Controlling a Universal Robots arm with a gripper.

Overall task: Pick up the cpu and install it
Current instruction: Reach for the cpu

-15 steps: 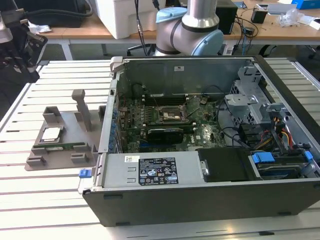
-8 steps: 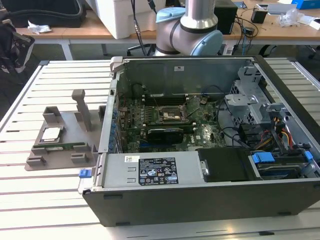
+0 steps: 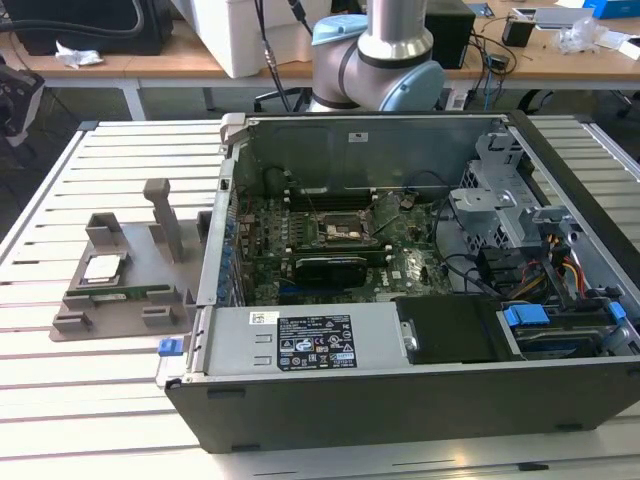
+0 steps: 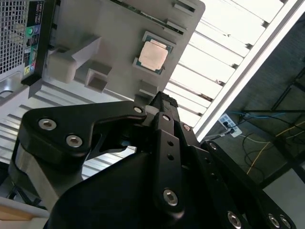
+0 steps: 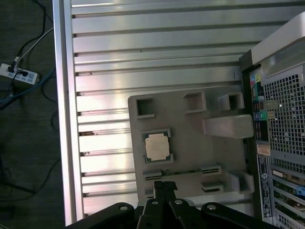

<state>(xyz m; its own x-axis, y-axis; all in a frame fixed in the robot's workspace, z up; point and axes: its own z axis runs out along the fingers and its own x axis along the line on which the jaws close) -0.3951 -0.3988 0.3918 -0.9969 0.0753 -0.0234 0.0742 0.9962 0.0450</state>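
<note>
Exterior view, nearest thing first: a big open computer case (image 3: 400, 400) lies on a metal table (image 3: 60, 400) made of long strips. Inside the case are a green board (image 3: 410, 265) and a grey box with a sticker (image 3: 315, 342). I cannot read the words on the sticker.

At the exterior view's left, just beside the case, sits a grey tray (image 3: 120, 320). The cpu (image 3: 103, 267) lies flat in a square pocket of the tray, shiny side up. A long green stick (image 3: 125, 294) lies in a slot just nearer than the cpu. Bare table strips run along the tray's left and near edges, so there is open room there.

Behind the case stands the robot arm (image 3: 385, 50).

In the first wrist view the gripper (image 5: 163, 183) hangs over the tray's edge on the stick's side, apart from the cpu. Its fingers are pressed together with nothing between them.
</note>
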